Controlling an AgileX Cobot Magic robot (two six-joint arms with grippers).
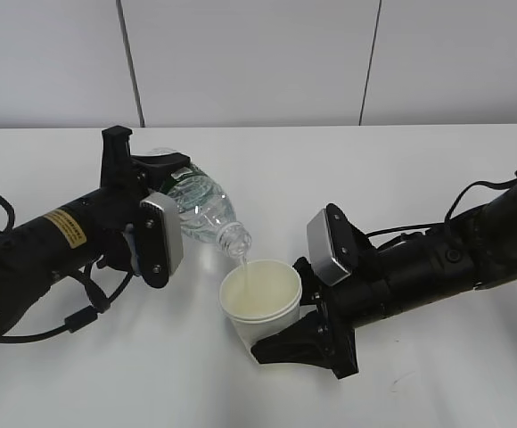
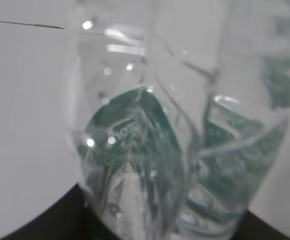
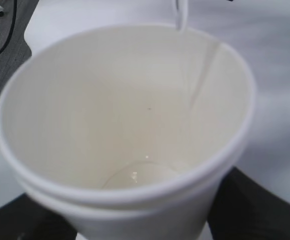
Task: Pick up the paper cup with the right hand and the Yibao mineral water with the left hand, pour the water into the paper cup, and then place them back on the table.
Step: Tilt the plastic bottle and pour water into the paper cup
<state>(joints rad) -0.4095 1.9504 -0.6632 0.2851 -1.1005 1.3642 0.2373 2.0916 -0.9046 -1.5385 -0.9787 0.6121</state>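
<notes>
My left gripper is shut on the Yibao mineral water bottle, clear and ribbed with a dark green label. The bottle is tilted, its open mouth down to the right over the paper cup. A thin stream of water runs from the mouth into the cup. My right gripper is shut on the white cup and holds it just above the table. The left wrist view is filled by the bottle. The right wrist view looks into the cup, with a little water at its bottom.
The left arm with its yellow sticker lies across the left of the table, with loose black cables beside it. The right arm reaches in from the right. A grey panelled wall stands behind the table's far edge.
</notes>
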